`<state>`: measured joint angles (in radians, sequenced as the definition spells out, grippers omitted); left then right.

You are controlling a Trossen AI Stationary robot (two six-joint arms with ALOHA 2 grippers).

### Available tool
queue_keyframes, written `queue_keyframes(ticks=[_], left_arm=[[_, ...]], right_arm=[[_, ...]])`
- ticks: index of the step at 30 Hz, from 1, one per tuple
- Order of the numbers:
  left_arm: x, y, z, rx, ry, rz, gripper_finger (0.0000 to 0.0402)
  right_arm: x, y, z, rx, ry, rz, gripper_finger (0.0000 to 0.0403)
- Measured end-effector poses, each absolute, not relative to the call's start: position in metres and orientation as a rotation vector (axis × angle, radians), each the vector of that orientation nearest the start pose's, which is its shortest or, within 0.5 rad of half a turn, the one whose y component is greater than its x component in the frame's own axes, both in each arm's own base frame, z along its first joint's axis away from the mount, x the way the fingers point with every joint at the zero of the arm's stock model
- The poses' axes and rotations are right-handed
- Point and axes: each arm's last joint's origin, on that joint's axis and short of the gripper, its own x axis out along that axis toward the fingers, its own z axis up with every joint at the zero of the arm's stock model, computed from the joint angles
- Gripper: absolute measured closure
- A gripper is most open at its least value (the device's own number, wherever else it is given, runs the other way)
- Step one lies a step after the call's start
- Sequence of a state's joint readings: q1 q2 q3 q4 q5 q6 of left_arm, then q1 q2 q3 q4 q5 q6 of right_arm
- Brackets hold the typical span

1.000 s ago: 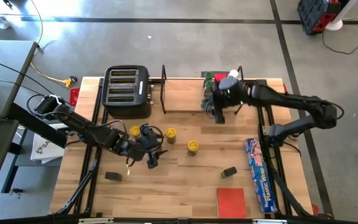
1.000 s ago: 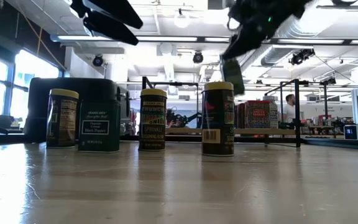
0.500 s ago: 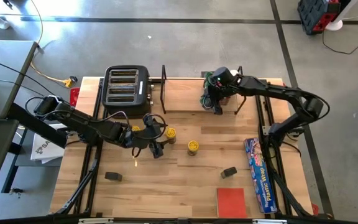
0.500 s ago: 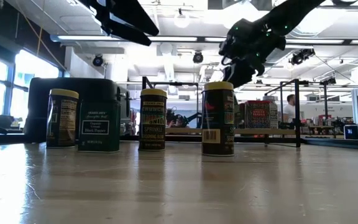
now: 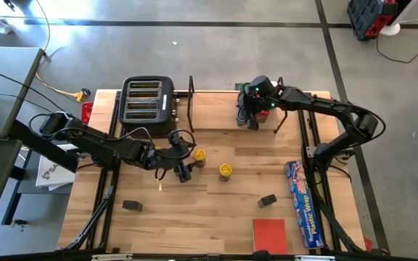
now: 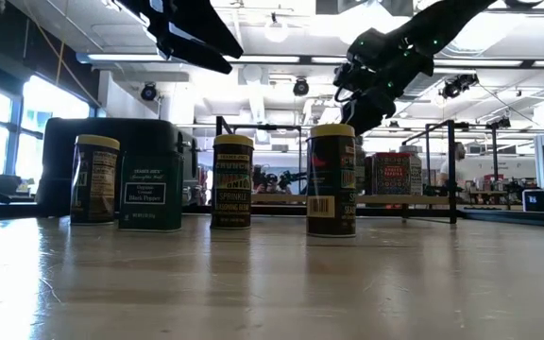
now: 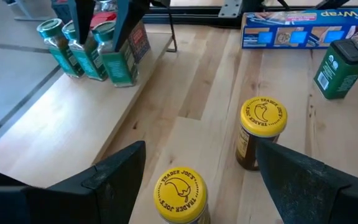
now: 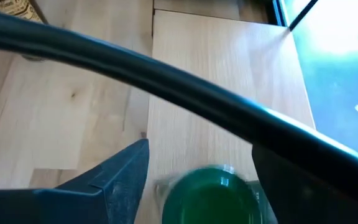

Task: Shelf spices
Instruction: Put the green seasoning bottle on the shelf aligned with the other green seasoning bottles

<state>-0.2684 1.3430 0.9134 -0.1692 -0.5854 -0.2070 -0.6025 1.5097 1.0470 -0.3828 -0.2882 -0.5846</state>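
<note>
My left gripper [image 7: 199, 146] is open above the table [image 5: 194, 210]. A yellow-lidded jar [image 7: 182, 193] stands below, between its fingers and apart from them. It also shows in the high view [image 5: 199, 155]. A second yellow-lidded jar [image 7: 263, 130] stands farther right. My right gripper [image 8: 201, 146] is open over the right part of the shelf [image 5: 220, 112]. A green-lidded jar [image 8: 210, 196] shows below, between its fingers. More spices [image 7: 86, 50] stand on the shelf board. Dark tins [image 5: 267, 199] [image 5: 131, 205] stand on the table.
The black toaster [image 5: 149, 107] stands left of the shelf. The blue plastic-wrap box [image 5: 303, 203] lies along the right edge, and a flat red square [image 5: 270, 235] lies near the front. A black cable of my own arm crosses the right wrist view.
My right gripper has gone toward the table's far edge, in over the shelf board. The dark container that hung under it in the low view no longer shows there. My left gripper has gone right and a little toward the far edge, toward the yellow-lidded jars.
</note>
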Motion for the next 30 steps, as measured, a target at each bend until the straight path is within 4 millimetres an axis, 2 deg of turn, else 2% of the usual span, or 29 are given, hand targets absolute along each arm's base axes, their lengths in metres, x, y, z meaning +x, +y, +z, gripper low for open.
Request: queue_keyframes(ticks=[9, 12, 17, 21, 27, 28, 30], left_arm=[[0.278, -0.06, 0.261, 0.032, 0.51, 0.36, 0.01], [0.278, -0.06, 0.261, 0.031, 0.51, 0.359, 0.01], [0.278, -0.06, 0.261, 0.024, 0.508, 0.361, 0.01], [0.278, -0.06, 0.261, 0.023, 0.507, 0.362, 0.01], [0.279, -0.058, 0.262, 0.019, 0.503, 0.374, 0.01], [0.279, -0.058, 0.262, 0.019, 0.503, 0.374, 0.01], [0.279, -0.058, 0.262, 0.018, 0.502, 0.374, 0.01]], right_arm=[[0.261, -0.169, 0.244, -0.196, 0.828, -0.098, 0.0125], [0.258, -0.163, 0.258, -0.214, 0.807, -0.133, 0.0131], [0.248, -0.152, 0.297, -0.24, 0.792, -0.148, 0.0151], [0.244, -0.15, 0.298, -0.174, 0.884, -0.13, 0.0207], [0.248, -0.158, 0.28, -0.098, 0.955, -0.077, 0.0371], [0.249, -0.16, 0.279, -0.098, 0.952, -0.081, 0.0386], [0.252, -0.163, 0.278, -0.091, 0.933, -0.097, 0.039]])
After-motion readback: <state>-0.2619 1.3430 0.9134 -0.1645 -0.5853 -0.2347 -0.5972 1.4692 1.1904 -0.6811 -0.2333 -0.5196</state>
